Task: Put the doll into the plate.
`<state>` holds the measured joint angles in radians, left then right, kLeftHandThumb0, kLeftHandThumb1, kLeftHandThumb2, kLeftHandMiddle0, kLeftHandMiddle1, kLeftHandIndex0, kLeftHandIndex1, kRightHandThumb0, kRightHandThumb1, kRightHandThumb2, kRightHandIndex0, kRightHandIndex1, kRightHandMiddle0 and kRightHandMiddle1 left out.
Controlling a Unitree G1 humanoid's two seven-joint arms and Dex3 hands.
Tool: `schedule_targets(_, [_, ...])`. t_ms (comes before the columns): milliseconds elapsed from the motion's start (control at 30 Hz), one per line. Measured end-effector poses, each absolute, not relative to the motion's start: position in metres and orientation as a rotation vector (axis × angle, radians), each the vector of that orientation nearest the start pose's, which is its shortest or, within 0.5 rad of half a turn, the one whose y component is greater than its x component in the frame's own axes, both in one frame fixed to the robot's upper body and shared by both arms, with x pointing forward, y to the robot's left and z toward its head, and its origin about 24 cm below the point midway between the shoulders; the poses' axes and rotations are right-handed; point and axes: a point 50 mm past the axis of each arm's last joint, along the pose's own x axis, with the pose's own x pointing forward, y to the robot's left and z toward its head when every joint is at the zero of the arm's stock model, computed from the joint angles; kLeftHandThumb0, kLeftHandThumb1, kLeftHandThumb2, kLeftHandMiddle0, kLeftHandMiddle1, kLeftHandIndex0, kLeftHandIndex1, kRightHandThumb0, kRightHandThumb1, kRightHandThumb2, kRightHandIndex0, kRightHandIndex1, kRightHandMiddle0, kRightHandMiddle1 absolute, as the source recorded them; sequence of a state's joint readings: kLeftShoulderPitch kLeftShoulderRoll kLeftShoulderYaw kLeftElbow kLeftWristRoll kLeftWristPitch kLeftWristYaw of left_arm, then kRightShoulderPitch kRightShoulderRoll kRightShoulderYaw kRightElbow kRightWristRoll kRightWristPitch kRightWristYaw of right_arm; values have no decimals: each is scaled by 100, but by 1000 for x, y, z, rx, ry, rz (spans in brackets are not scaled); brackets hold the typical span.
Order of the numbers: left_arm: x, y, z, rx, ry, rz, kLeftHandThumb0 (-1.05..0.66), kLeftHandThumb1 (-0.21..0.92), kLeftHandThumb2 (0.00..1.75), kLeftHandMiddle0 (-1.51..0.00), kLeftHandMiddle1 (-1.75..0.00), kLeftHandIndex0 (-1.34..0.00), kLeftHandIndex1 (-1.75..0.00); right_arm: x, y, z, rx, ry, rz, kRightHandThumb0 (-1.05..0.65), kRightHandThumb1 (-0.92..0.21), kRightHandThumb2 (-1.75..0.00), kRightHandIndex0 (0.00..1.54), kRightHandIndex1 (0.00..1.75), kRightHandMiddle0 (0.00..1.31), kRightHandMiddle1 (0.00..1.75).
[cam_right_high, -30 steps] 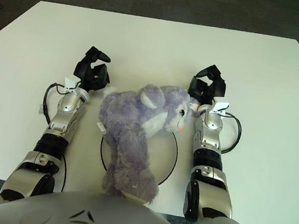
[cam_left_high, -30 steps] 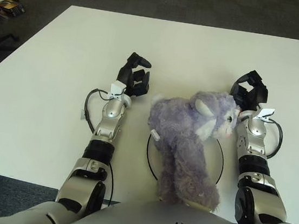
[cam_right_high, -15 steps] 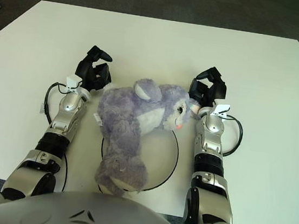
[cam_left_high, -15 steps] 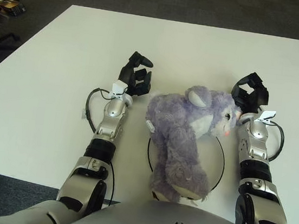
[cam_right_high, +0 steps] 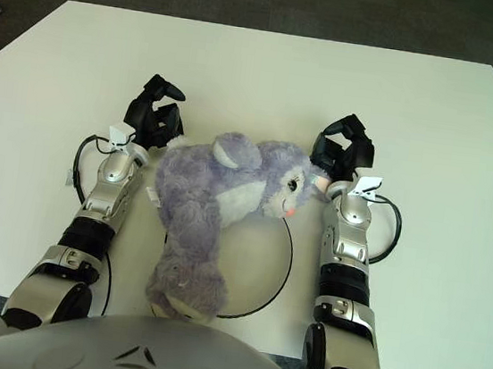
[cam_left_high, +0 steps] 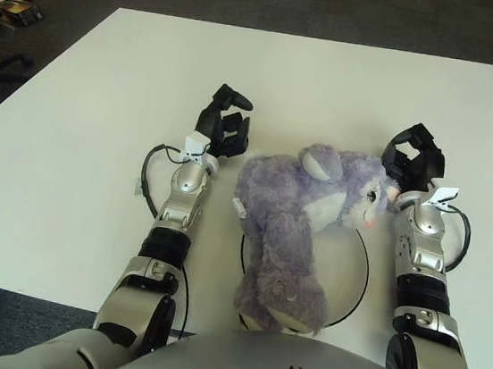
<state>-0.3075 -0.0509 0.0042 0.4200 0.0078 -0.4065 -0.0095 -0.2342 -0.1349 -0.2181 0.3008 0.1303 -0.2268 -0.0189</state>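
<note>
**Plush doll lying across the plate, both hands beside it**

The doll (cam_left_high: 301, 218), a shaggy lilac plush animal with paler ears and a pink snout, lies on its side over the plate (cam_left_high: 356, 283). Its head points toward the robot's right, and its body and legs trail toward the robot's chest. The plate is white with a thin dark rim, nearly matching the white table (cam_left_high: 73, 127), so only that rim outlines it. Most of the doll's bulk covers the plate's left half, and part of the body appears to hang over the near-left edge.

The left hand (cam_left_high: 222, 127) sits just beside the doll's back with its dark fingers curled and holding nothing. The right hand (cam_left_high: 414, 160) sits just beside the doll's face, fingers closed on the doll's ear. The two flank the toy, but the right has not let it go, which suggests the placing is not yet done.

The soft, floppy pile lets the doll slump and drape instead of sitting upright.
</note>
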Motion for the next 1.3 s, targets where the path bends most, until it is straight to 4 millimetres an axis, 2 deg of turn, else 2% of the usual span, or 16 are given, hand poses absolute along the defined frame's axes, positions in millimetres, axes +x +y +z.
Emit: schedule_targets(1300, [303, 113, 64, -44, -280, -111, -39, 65, 88, -104, -175, -36, -175, 290, -217, 64, 27, -143, -192, -51, -26, -139, 125, 175, 66, 175])
